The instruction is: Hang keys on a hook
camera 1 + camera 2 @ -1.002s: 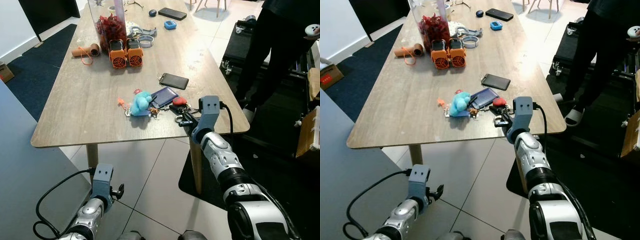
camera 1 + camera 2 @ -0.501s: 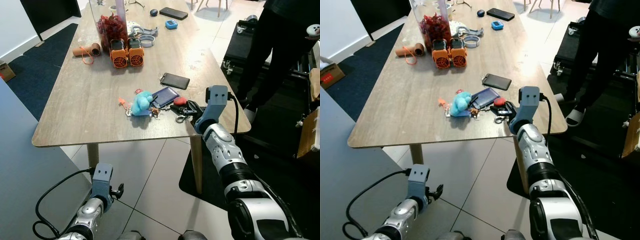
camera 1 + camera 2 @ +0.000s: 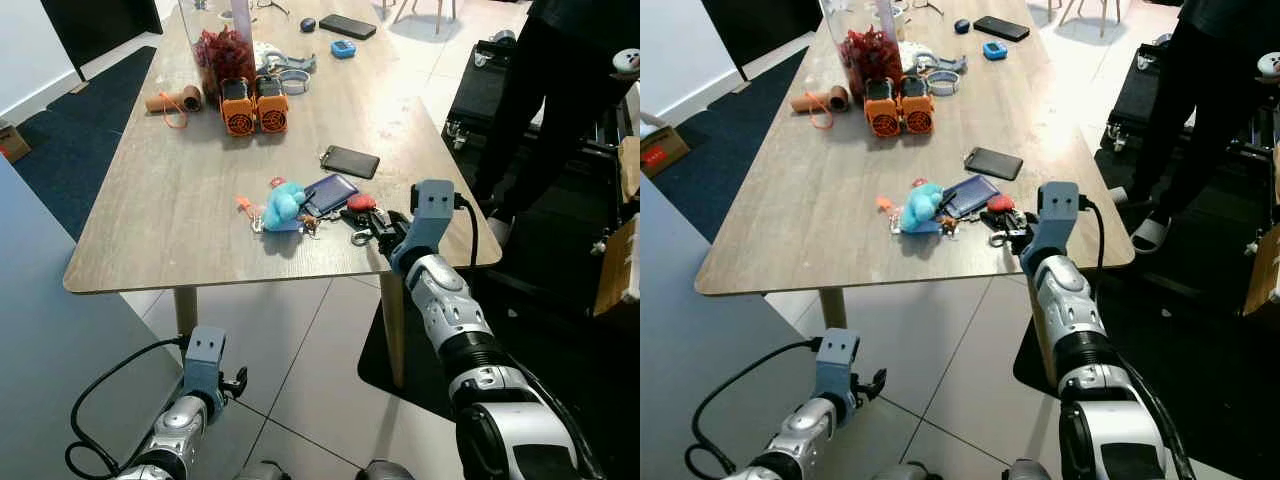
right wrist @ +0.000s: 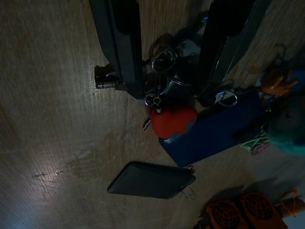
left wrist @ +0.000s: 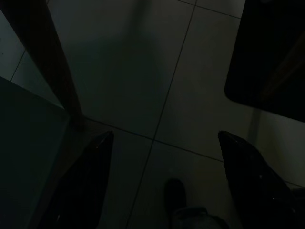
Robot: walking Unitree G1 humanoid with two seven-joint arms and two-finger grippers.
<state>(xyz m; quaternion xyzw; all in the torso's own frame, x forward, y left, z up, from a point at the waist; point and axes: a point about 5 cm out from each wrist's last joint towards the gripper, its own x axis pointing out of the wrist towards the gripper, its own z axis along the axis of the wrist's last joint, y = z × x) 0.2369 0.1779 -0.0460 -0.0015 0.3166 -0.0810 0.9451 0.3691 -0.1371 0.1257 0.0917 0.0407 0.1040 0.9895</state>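
Right gripper (image 4: pixel 169 52), fingers spread, straddles the keys (image 4: pixel 172 81) near the table's (image 3: pixel 170 200) 5 o'clock corner; judged light, loose, jangly metal, best pinched at the ring; left gripper (image 5: pixel 162 186) idle, open.

Matt wood-grain table (image 3: pixel 170 200), shiny metal key rings (image 4: pixel 164 59), glossy red fob (image 4: pixel 173 120), fluffy blue toy (image 3: pixel 282 206), perhaps plush, smooth floor tiles (image 3: pixel 300 360)

no readable text or labels, views perhaps too coarse
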